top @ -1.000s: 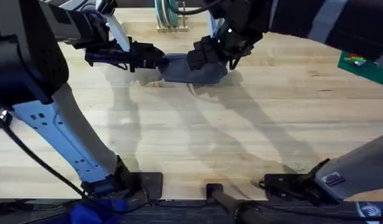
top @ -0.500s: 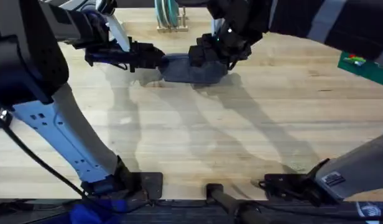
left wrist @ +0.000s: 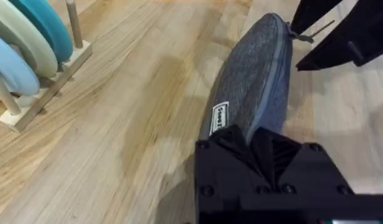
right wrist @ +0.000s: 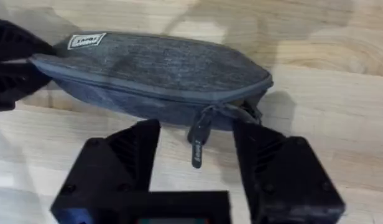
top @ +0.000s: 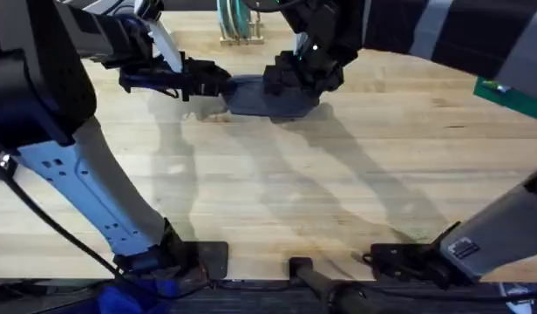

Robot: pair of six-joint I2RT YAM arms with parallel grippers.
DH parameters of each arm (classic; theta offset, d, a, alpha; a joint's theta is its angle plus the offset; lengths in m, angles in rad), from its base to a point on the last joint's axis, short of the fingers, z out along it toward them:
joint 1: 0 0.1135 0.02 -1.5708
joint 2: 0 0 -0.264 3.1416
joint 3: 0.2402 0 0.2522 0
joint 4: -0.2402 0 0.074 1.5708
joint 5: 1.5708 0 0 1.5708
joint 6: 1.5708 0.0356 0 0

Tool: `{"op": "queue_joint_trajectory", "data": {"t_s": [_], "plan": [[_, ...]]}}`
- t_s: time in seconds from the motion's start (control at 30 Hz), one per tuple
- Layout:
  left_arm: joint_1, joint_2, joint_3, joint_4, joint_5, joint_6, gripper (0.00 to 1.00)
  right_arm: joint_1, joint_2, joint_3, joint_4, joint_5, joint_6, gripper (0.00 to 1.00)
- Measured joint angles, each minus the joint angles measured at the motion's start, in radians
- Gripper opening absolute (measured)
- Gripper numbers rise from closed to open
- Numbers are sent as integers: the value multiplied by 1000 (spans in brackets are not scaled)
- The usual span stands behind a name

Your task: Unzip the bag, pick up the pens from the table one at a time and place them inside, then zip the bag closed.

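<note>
The blue-grey bag point(top: 270, 98) lies at the far middle of the table point(top: 338, 192), its zipper closed along the top. My left gripper point(top: 218, 83) is shut on the bag's left end point(left wrist: 260, 140). The bag point(left wrist: 257, 81) stretches away from it toward the other arm's black fingers point(left wrist: 341, 31). My right gripper point(top: 290, 74) hovers over the bag's right end, open. The dark pull tab point(right wrist: 198, 146) hangs between its two fingers point(right wrist: 132, 155). The bag point(right wrist: 154, 68) lies crosswise beyond them. The pens are out of view.
A wooden rack with blue and teal rings point(top: 238, 22) point(left wrist: 30, 50) stands just behind the bag, close to my left gripper. A green object point(top: 506, 92) lies at the far right. Bare tabletop stretches from the bag toward the arms' bases.
My right gripper has turned slightly and come a little lower over the bag's right end. The left gripper and the bag have stayed put.
</note>
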Motion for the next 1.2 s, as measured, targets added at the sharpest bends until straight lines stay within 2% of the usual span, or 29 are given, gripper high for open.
{"op": "queue_joint_trajectory", "data": {"t_s": [0.13, 0.5, 0.83, 1.2], "plan": [[0, 0, 0, 0, 0, 0, 41, -1, 0, 1, 2, 0, 3, 594], [0, 0, 0, 0, 0, 0, 41, -11, 0, 2, 3, 0, 7, 363], [0, 0, 0, 0, 0, 0, 41, -16, 0, 3, 7, 0, 8, 55], [0, 0, 0, 0, 0, 0, 41, -16, 0, 5, 7, 0, 7, 33]]}}
